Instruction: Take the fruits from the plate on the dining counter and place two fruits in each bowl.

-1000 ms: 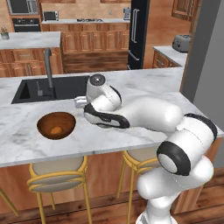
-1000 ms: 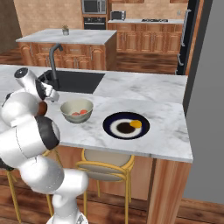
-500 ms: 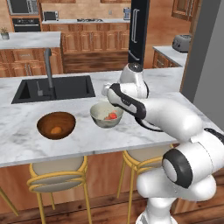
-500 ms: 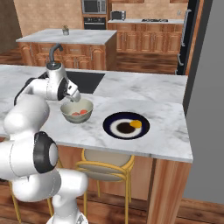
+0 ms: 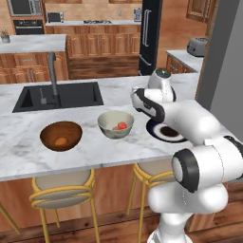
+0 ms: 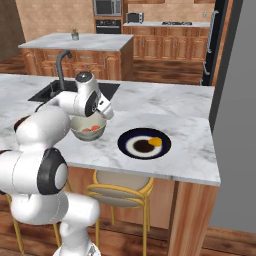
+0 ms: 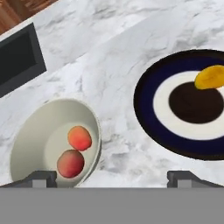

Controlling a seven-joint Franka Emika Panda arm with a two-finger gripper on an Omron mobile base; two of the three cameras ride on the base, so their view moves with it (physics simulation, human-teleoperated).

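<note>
Above the dining counter (image 7: 144,43), wide-spread empty claw (image 7: 111,177) between cream bowl (image 7: 30,131) and plate (image 7: 146,103).

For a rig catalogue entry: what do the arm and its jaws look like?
The arm has glossy white rounded shells with dark bands at the joints and a grey cap on one joint. In the hand view, the gripper ends in two small dark grey tips. No cables or markings show.
</note>
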